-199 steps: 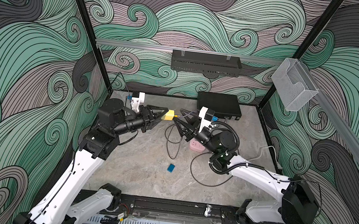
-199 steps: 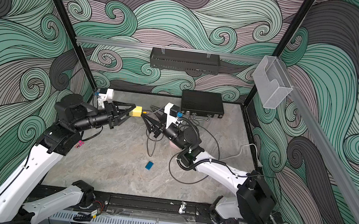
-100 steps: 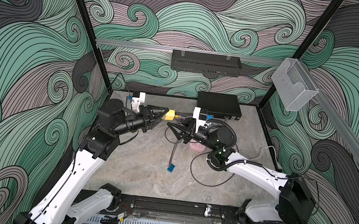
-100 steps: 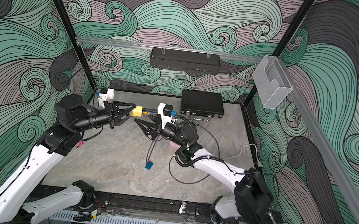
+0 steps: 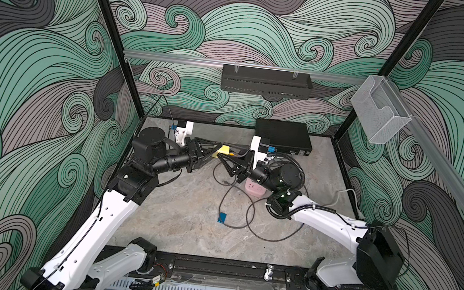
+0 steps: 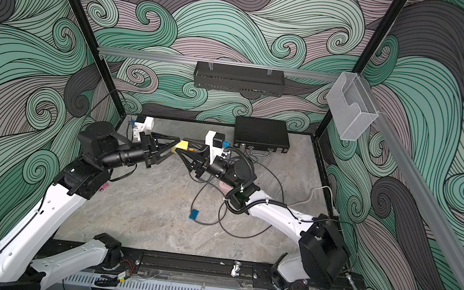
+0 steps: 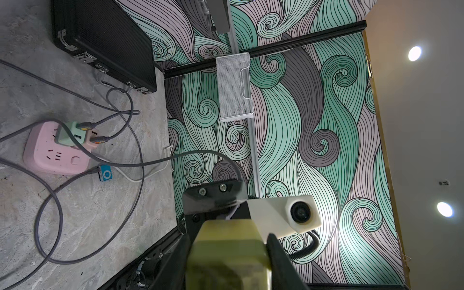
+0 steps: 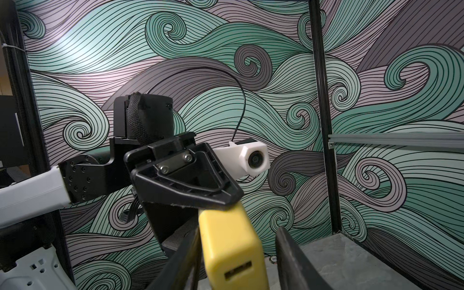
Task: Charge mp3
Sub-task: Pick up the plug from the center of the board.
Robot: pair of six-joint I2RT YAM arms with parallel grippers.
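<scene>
No legible word, brand or number is showing anywhere in the cell. A small round disc (image 8: 274, 258), sitting low on the bench (image 8: 351, 263) just past the yellow charger (image 8: 233, 251), is carrying tiny dark marks too small to read. The pink power strip (image 7: 45, 153) and the blue mp3 player (image 7: 105, 173) are showing only socket slots and a ring-shaped control, without lettering.

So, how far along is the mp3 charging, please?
Done: a cable is plugged into the blue mp3 player. In hand: the left gripper grips the yellow charger mid-air, and the right gripper has closed on it too. Left: it has a cable plugged in, but it is not in the pink power strip.
</scene>
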